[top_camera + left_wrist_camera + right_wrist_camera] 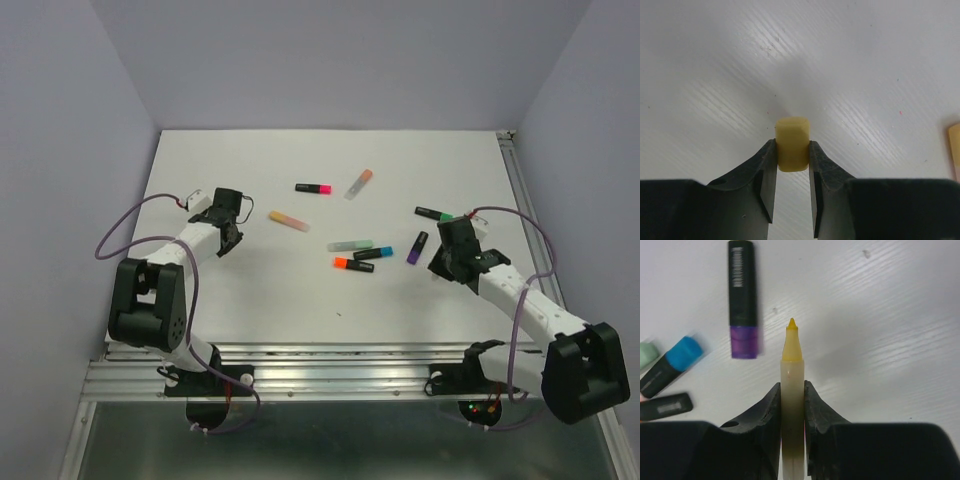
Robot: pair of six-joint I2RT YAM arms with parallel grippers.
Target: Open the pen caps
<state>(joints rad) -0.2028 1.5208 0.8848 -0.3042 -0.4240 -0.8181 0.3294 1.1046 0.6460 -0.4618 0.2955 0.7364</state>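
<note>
Left end effector (792,148) pinches a stubby pale yellow plastic cap (792,136) between nearly closed fingers, over the white desk (715,75). A peach sliver (955,150) is cut off at that view's right edge. Right end effector (792,387) clamps a pale translucent pen barrel with a bare yellow tip (792,367). Just left of it lie a purple-capped black highlighter (743,300) and a blue-capped black highlighter (671,365). Only the overhead view shows a pink-capped black pen (313,188) and an orange-capped pale pen (358,184) farther back; both held items are too small to make out there.
</note>
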